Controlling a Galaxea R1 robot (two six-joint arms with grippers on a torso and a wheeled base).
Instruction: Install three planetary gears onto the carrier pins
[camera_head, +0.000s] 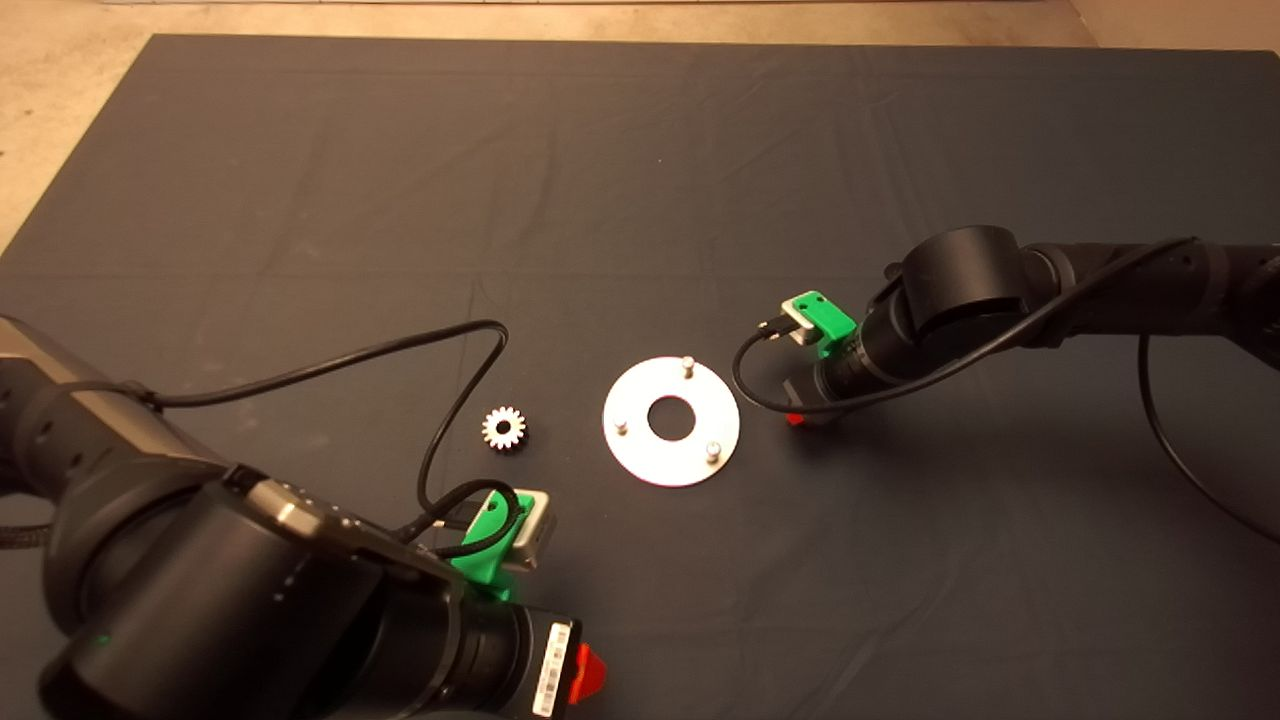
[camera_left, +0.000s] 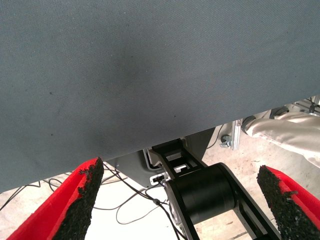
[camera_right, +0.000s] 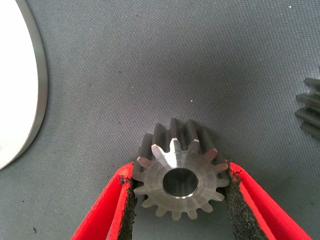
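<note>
Right pincer (camera_right: 178, 200) closed on one planetary gear (camera_right: 179, 177) at desk level just beside the carrier plate (camera_head: 671, 421); bore axis looks roughly vertical, flat face up. Left pincer (camera_left: 180, 200) parked wide open, empty, near desk edge. Risk: pads bear on tooth tips, so gear may tilt and jam on carrier pins (camera_head: 688, 366).

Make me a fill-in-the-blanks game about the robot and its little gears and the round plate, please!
1. The round plate has ____ pins standing on it, all bare.
2. The right gripper is shut on a ____.
3. The loose gear on the mat lies on the plate's ____ side in the head view.
4. The left gripper has its fingers ____ and holds nothing.

Missing words: three; gear; left; open
</note>
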